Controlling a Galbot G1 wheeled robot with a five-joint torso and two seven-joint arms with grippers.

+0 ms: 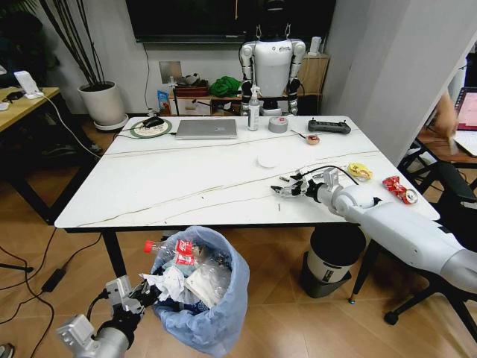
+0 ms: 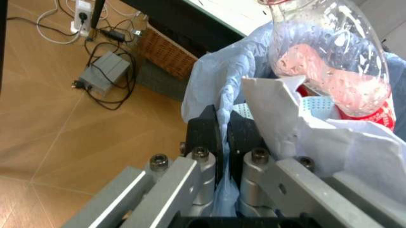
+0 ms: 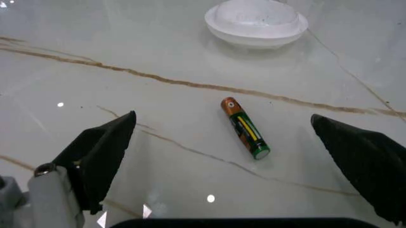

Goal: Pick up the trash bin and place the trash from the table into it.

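Left gripper (image 2: 223, 137) nearest me, clamped on my trash bin's (image 1: 216, 313) blue bag rim, right gripper (image 3: 222, 156) spread wide over a small battery (image 3: 246, 128) on the table (image 1: 164, 186).

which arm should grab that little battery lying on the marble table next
Right, probably. The right gripper hovers open over the white marble table, its fingers either side of the small green-and-copper battery. The left gripper is shut on the light-blue bag of the round trash bin, down beside the table.
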